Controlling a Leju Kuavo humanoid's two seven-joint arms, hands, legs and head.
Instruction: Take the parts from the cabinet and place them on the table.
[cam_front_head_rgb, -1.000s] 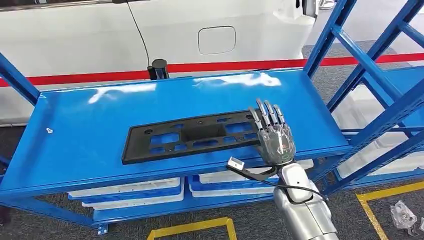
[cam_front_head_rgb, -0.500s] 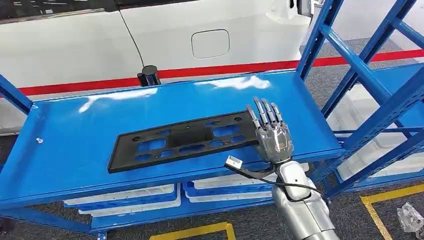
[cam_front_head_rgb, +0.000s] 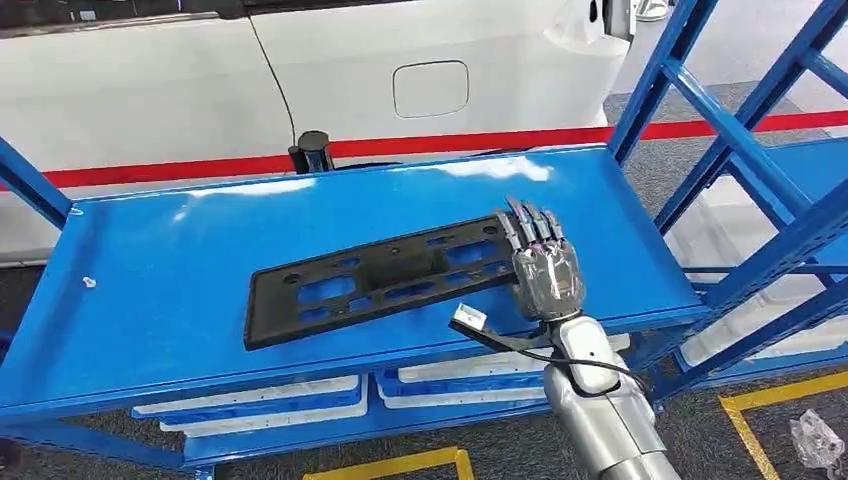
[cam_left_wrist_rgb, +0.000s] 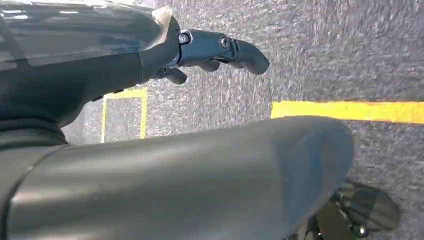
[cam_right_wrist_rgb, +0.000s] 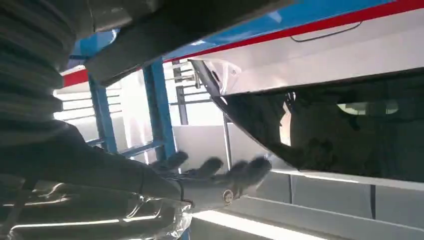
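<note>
On the blue shelf (cam_front_head_rgb: 150, 270), just left of centre, lies the black part (cam_front_head_rgb: 375, 280), a long flat perforated plate, its long axis running from 8 o'clock to 2 o'clock. At its 3 o'clock end rests the right hand (cam_front_head_rgb: 545, 270), fingers (cam_front_head_rgb: 528, 225) straight and close together, flat against the plate's edge (whether they actually clamp it cannot be told). Beyond the shelf, at 12 o'clock, stands a white car (cam_front_head_rgb: 400, 70). Below the shelf sit white bins (cam_front_head_rgb: 260, 395). Over grey floor (cam_left_wrist_rgb: 325, 60) hangs the left hand (cam_left_wrist_rgb: 210, 52), fingers extended, holding nothing.
</note>
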